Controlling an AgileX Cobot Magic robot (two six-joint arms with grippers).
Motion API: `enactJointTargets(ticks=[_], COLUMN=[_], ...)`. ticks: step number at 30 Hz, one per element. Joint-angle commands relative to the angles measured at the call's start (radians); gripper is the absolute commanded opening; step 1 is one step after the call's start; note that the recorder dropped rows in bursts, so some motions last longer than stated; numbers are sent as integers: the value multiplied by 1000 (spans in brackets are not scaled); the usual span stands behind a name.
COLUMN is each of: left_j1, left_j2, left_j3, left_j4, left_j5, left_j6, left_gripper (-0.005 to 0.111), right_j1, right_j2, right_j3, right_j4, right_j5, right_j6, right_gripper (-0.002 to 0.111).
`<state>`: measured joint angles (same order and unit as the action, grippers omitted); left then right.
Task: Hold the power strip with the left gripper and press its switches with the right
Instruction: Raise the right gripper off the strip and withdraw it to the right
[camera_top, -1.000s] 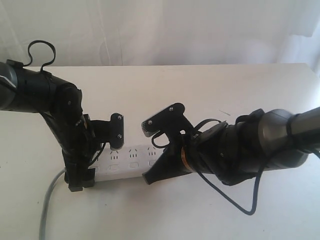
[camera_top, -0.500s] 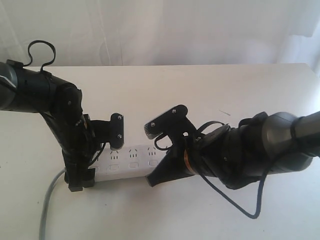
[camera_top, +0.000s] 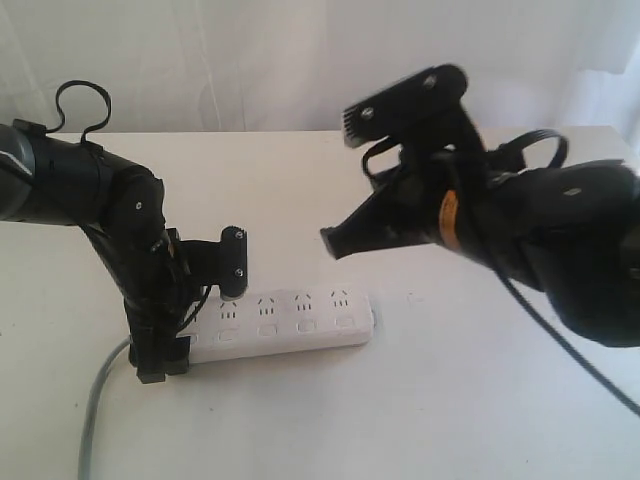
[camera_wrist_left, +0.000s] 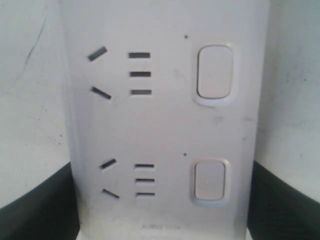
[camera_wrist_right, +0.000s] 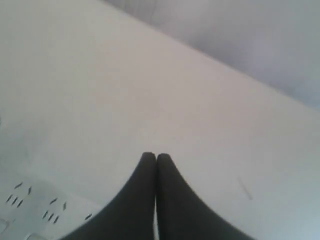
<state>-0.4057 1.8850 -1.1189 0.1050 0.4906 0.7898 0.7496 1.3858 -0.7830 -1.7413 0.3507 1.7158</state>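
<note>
a lab-like robot test setup: plain white flat surface (camera_top: 300, 180), pale draped fabric backdrop (camera_top: 250, 60) behind it, two black jointed robot arms (camera_top: 90, 190).

White power strip (camera_top: 300, 346), white switches (camera_wrist_left: 215, 71), grey cord (camera_top: 92, 420), black fingers (camera_wrist_right: 140, 205), seemingly orange ring (camera_top: 450, 220)

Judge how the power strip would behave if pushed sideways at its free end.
The power strip is probably rigid: a straight flat plastic bar. Lying flat on the smooth table, it would likely slide, not tip. The left gripper straddling its corded end may make it pivot.
</note>
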Motion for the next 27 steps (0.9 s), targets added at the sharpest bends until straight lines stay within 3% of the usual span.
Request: enactJointTargets(ticks=[1, 10, 16, 27], left_j1=[2, 2, 2, 2], left_j2=[59, 59, 59, 59], left_j3=[40, 40, 40, 40], left_j4=[-8, -14, -14, -14], left_j5=[2, -3, -5, -23], left_j6=[-2, -2, -2, -2], left_gripper=[0, 0, 0, 0], right_j1=[-2, -2, -2, -2], right_j2=[-97, -449, -632, -783], right_j3=[32, 123, 229, 343], right_j4=[-3, -3, -3, -3], right_j5=[54, 24, 9, 3], right_j6=[-68, -249, -269, -266], right_gripper=[0, 0, 0, 0])
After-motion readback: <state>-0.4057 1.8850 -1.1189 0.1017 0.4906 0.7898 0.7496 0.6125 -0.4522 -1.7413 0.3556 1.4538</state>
